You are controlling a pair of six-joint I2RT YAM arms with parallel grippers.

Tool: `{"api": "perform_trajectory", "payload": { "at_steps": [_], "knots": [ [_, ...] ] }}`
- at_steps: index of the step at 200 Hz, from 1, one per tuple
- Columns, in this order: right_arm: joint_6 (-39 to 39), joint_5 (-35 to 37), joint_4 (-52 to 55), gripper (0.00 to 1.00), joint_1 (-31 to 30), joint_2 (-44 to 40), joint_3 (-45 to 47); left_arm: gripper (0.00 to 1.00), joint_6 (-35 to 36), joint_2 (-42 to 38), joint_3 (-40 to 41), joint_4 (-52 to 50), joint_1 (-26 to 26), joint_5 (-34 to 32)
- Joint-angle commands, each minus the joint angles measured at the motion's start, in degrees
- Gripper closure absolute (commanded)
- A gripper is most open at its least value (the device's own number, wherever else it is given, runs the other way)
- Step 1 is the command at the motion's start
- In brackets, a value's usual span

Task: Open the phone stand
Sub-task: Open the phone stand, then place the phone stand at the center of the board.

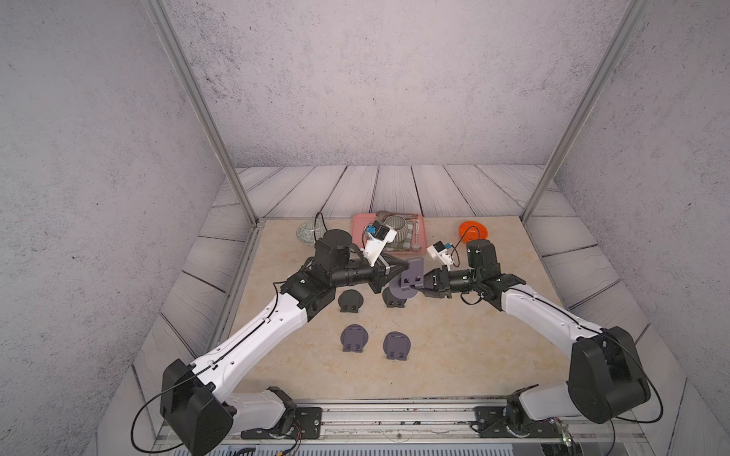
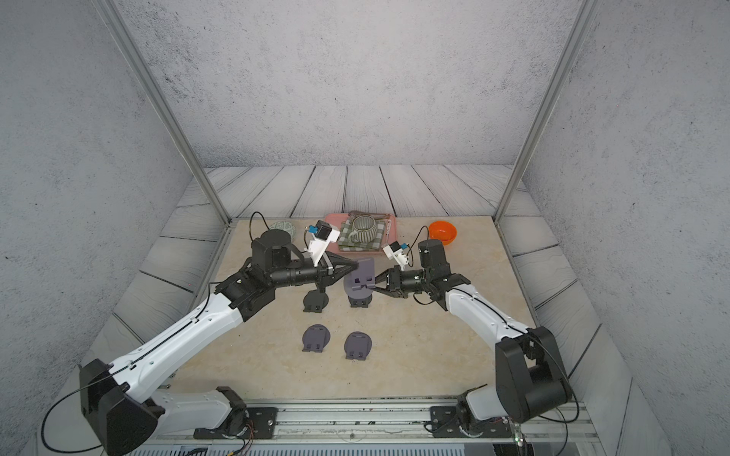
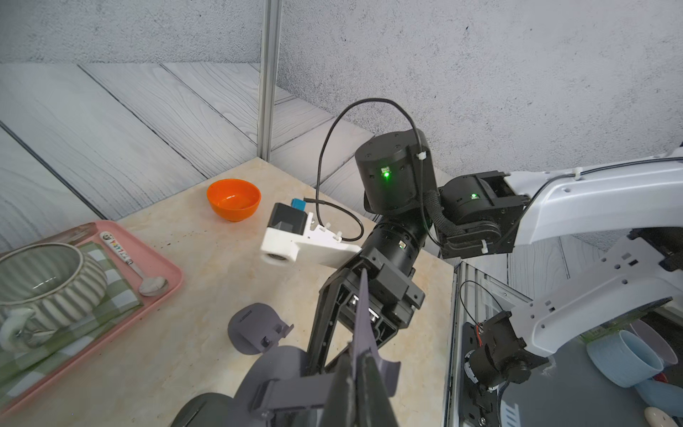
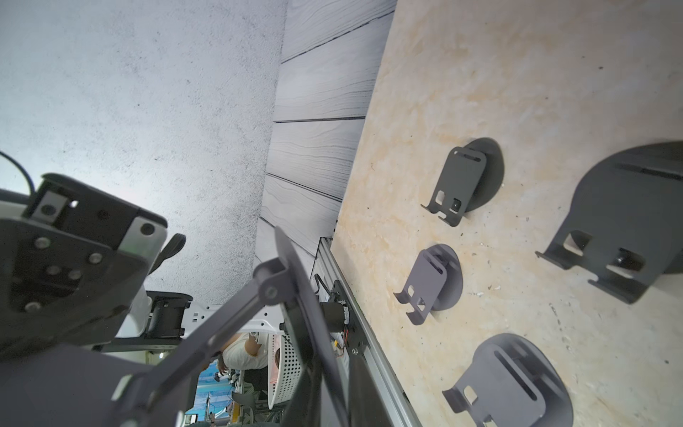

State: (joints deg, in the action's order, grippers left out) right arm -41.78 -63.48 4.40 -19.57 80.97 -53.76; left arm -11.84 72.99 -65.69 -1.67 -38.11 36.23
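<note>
Claws are meeting above the beige marbled counter (image 1: 474, 335); the left claw (image 1: 406, 268) is pinching the upright plate of the grey-purple folding phone stand (image 1: 414, 271), hanging between them; the right claw (image 1: 421, 285) is straddling its round base, pinching or spread I cannot tell.

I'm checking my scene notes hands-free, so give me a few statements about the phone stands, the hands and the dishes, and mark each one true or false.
1. Four phone stands lie on the table. True.
2. The left hand is shut on the raised phone stand. True.
3. The orange bowl sits on the pink tray. False: it stands on the table, apart from the tray.
4. The spoon is inside the striped mug. False: it lies on the tray beside the mug.
</note>
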Motion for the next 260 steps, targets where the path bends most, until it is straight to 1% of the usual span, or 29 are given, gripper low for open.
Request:
{"api": "perform_trajectory", "payload": {
  "at_steps": [1,31,65,80,97,108,118,137,158,179,207,240,260],
  "knots": [
    [3.0,0.7,7.8,0.63,2.6,-2.2,-1.0,1.00,-2.7,0.9,2.2,7.8,0.2,0.9],
    [4.6,2.6,12.4,0.59,7.1,-7.3,-0.3,1.00,-5.4,3.4,4.6,11.7,0.1,1.6],
    [11.2,9.3,25.7,0.59,13.7,-15.4,0.2,1.00,-9.2,8.1,5.2,18.0,-0.3,2.9],
    [11.6,10.7,28.4,0.59,18.3,-20.1,1.2,1.00,-10.0,11.3,3.7,19.6,-1.1,3.3],
    [11.6,11.8,31.6,0.59,23.3,-25.0,0.8,1.00,-9.2,16.0,0.4,19.8,-3.0,4.7],
    [11.7,14.2,33.7,0.59,25.0,-27.8,-0.7,1.00,-9.4,19.7,-2.0,20.4,-4.8,4.7],
    [11.7,17.2,35.6,0.57,25.2,-30.0,-2.3,1.00,-10.5,23.4,-4.4,21.8,-6.2,5.2],
    [11.5,21.8,38.7,0.57,25.3,-33.2,-5.2,1.00,-13.8,30.5,-8.6,26.7,-8.4,5.4],
    [11.9,24.2,40.9,0.57,25.3,-36.0,-7.8,1.00,-15.4,38.6,-15.1,28.3,-11.1,6.0],
    [11.3,23.7,42.2,0.57,25.2,-36.5,-8.9,1.00,-15.8,45.7,-22.0,28.1,-13.5,7.0],
    [6.7,22.1,36.8,0.57,25.2,-39.2,-5.2,1.00,-17.3,54.3,-30.7,28.6,-15.6,8.7],
    [9.1,23.8,40.4,0.57,25.2,-39.3,-7.3,1.00,-19.3,61.2,-37.8,28.5,-16.5,10.8],
    [8.5,23.6,39.9,0.57,25.2,-39.5,-6.8,1.00,-20.1,65.1,-42.3,27.1,-17.3,12.2]
  ]
}}
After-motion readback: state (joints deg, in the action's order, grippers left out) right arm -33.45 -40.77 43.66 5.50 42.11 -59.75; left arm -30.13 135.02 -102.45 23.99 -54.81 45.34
